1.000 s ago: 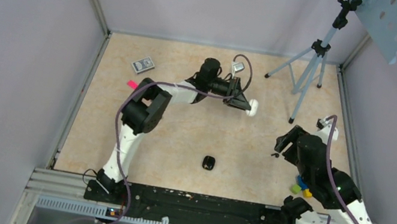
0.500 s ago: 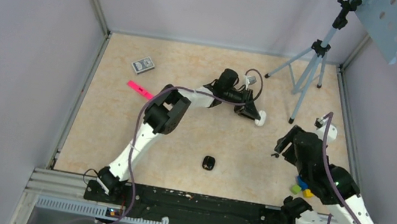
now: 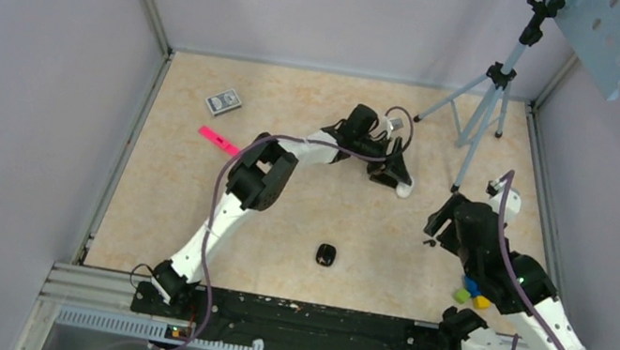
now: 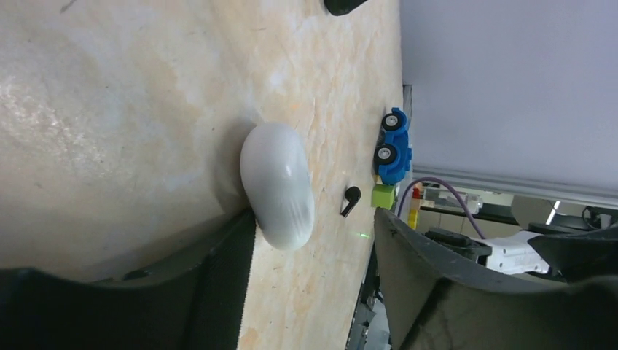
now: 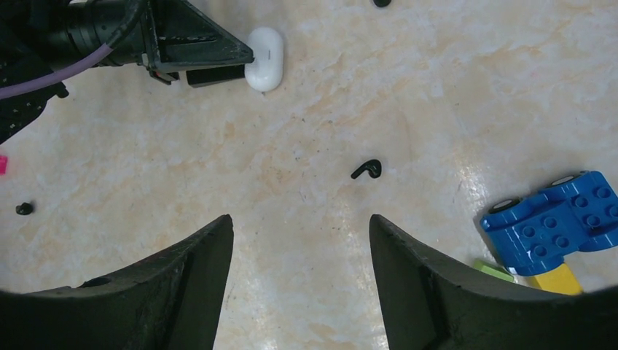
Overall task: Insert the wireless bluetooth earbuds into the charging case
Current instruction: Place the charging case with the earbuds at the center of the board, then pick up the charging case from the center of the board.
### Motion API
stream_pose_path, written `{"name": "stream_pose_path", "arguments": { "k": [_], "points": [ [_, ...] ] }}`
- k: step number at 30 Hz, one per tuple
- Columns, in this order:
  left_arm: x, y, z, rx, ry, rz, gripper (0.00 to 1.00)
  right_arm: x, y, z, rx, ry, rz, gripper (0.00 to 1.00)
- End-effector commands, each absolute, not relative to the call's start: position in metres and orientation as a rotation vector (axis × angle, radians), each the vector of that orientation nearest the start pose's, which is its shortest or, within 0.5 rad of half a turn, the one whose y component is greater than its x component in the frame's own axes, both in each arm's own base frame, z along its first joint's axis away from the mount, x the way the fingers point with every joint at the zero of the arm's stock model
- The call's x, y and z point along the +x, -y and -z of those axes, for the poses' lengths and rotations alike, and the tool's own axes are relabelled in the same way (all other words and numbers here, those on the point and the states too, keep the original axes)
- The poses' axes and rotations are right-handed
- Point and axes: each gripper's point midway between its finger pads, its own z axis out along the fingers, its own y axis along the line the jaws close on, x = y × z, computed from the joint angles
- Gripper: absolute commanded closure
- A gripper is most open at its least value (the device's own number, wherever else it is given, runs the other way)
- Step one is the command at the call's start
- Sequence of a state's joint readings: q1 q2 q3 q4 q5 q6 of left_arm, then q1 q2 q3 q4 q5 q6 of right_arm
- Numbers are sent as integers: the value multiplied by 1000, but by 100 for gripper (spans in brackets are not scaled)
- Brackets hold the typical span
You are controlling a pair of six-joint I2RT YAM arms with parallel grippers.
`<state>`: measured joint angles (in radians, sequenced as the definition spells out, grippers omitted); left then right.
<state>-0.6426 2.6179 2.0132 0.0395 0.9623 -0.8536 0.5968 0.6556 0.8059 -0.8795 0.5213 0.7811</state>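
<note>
Nothing is in the case yet, as far as you can see here. The white case (image 5: 264, 48) lies on the desk (image 3: 298, 221) in its far right part and seems shut. One small dark earbud (image 5: 366, 169) lies loose nearer the right edge, between the case and a blue toy car (image 5: 554, 219). The second earbud cannot be picked out for sure. So opening the case and both insertions are probably left.

Your left arm reaches far out and low. Its claw (image 4: 315, 219) is parted, with one finger touching the case and the other clear of it. Your right claw (image 5: 300, 219) hangs wide and empty above the desk, just short of the loose earbud.
</note>
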Motion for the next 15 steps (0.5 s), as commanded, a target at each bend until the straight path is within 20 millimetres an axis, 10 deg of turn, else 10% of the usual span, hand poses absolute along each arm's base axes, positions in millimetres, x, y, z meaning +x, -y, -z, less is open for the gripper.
{"name": "stream_pose_path", "arguments": {
  "k": [1,9,15],
  "points": [
    [395,479,-77,436,-2448,1572,27,214,-75,-202,454,-2100,-249,32],
    [390,415,-156,457,-2414,1261,14,223,-107,-192,250,-2146,-350,30],
    [352,286,-152,183,-2583,996,14,216,-182,-158,-12,-2277,-580,30]
  ]
}}
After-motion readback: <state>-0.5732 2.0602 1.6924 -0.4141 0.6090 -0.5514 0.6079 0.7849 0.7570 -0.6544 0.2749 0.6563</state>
